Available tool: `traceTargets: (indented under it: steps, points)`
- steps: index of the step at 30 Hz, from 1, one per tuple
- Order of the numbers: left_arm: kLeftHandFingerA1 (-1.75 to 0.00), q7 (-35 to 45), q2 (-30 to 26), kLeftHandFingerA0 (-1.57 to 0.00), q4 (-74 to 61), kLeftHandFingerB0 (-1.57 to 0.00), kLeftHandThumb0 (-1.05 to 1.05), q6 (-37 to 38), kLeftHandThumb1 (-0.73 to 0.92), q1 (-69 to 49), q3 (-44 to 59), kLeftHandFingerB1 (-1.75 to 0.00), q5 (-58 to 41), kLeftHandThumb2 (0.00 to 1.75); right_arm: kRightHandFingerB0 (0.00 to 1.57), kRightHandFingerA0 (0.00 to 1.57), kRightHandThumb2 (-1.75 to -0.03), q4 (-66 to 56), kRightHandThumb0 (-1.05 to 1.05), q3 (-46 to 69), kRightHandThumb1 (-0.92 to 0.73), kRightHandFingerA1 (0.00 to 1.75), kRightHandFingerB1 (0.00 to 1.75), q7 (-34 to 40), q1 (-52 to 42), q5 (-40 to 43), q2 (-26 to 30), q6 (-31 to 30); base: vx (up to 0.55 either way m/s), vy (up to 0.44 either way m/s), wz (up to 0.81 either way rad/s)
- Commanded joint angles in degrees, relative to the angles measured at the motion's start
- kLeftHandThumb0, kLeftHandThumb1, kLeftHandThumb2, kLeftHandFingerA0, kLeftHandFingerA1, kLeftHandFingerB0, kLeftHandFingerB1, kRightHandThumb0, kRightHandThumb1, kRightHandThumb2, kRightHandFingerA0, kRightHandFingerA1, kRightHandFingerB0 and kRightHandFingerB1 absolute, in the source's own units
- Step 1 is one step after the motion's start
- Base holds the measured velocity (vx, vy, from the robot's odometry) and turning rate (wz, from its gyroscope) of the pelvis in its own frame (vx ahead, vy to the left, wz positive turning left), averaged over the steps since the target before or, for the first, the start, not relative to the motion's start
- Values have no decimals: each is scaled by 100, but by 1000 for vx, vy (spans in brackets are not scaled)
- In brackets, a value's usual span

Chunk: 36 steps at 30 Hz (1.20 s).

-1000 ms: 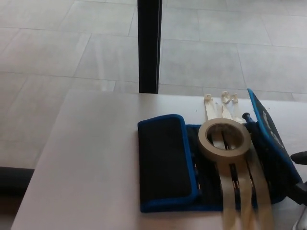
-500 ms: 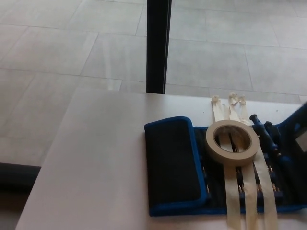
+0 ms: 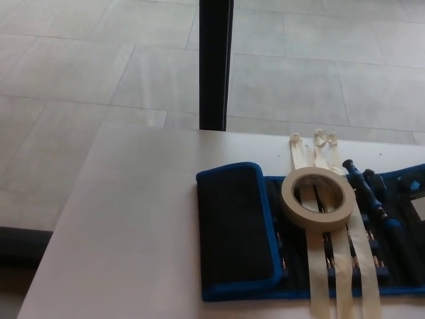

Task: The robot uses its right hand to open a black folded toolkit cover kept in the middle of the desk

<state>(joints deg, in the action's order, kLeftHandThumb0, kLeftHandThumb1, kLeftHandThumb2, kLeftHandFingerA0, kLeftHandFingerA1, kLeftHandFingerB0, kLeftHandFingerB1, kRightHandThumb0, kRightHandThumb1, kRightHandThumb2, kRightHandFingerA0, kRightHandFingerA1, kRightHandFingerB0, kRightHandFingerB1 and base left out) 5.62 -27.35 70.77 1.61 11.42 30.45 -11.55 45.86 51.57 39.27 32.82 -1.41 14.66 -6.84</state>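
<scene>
Black, blue-edged toolkit cover [image 3: 236,232] on desk, right flap open, left folded.

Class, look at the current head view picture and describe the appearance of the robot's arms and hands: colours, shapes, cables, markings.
Neither hand nor arm appears in this picture, so nothing about their colour, shape, cables or markings can be described. What shows is the toolkit cover, black with blue trim, lying on the desk with a roll of tape on it.

open toolkit cover [image 3: 239,232], tape roll [image 3: 317,198] on top
</scene>
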Motion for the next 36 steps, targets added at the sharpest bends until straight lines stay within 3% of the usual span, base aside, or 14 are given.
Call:
traceTargets:
  steps: [1, 2, 4, 8, 9, 17, 18, 19, 21, 27, 28, 31, 32, 36]
  points:
    - [-62, 84, -245, -59, 75, -50, -72, 95, 71, -184, 11, -45, -77, 61, 0, 0, -92, 700, -55, 2373, -92, 36, 28, 717, 1035, 2752, 1614, -197, 0, 0, 0]
    - [-63, 67, -246, -59, 68, -52, -72, 74, 70, -177, 21, -46, -89, 61, 0, 0, -95, 728, -45, 2362, -90, 23, 16, 635, 1063, 2692, 1773, -201, 0, 0, 0]
    - [-65, 60, -253, -60, 40, -51, -70, 64, 71, -180, 23, -46, -93, 61, 42, 32, -92, 910, -33, 2269, -69, 126, 124, 308, 1083, 2478, 2336, -242, 0, 0, 0]
    - [-67, 58, -270, -54, 74, -40, -69, 49, 55, -160, 30, -56, -95, 97, 46, 77, -80, 1373, -43, 1748, -76, 143, 97, -1218, 572, 1979, 3310, -1062, 0, 0, 0]
    - [-62, 60, -272, -59, 76, -48, -70, 54, 71, -162, 22, -44, -87, 62, 60, 90, -75, 1405, -46, 1697, -72, 146, 112, -1494, 436, 1948, 3409, -1055, 0, 0, 0]
    - [-62, 64, -278, -57, 61, -50, -72, 41, 71, -203, -11, -45, -57, 61, 98, 122, -66, 1910, -64, 1433, -77, 154, 132, -2767, -1249, 1679, 3661, -788, 0, 0, 0]
    - [-68, 61, -266, -54, 60, -45, -72, 19, 56, -207, -22, -57, -50, 98, 89, 118, -64, 1885, -68, 1320, -79, 145, 111, -2819, -1645, 1577, 3474, -777, 0, 0, 0]
    - [-63, 64, -266, -57, 60, -50, -71, 13, 71, -204, -23, -46, -50, 62, 95, 111, -67, 1946, -65, 1345, -77, 152, 114, -2831, -1763, 1629, 3371, -724, 0, 0, 0]
    - [-68, 43, -268, -54, 58, -44, -70, 0, 55, -191, -28, -57, -45, 97, 71, 83, -69, 1984, -63, 1369, -79, 158, 95, -2886, -1845, 1747, 3180, -662, 0, 0, 0]
    - [-65, 65, -272, -57, 45, -51, -73, -6, 70, -224, -52, -46, -34, 61, 63, 97, -62, 2178, -66, 1576, -74, 153, 109, -2706, -1728, 2181, 2688, -504, 0, 0, 0]
    - [-69, 78, -268, -53, 46, -44, -70, 1, 54, -238, -52, -58, -36, 97, 60, 99, -66, 2193, -65, 1567, -71, 155, 99, -2670, -1720, 2181, 2668, -503, 0, 0, 0]
    - [-63, 24, -263, -57, 58, -51, -72, -26, 70, -230, -48, -45, -55, 61, 46, 90, -64, 2186, -61, 1503, -72, 145, 85, -2350, -1480, 2297, 2436, -463, 0, 0, 0]
    - [-68, 18, -258, -54, 62, -43, -70, -15, 55, -225, -58, -57, -49, 97, 43, 87, -65, 2202, -60, 1477, -74, 145, 83, -2316, -1451, 2321, 2412, -434, 0, 0, 0]
    - [-62, -13, -224, -58, 99, -49, -70, -18, 71, -210, -54, -45, -81, 61, 54, 81, -67, 2195, -57, 1524, -73, 153, 103, -2152, -1351, 2588, 2192, -195, 0, 0, 0]
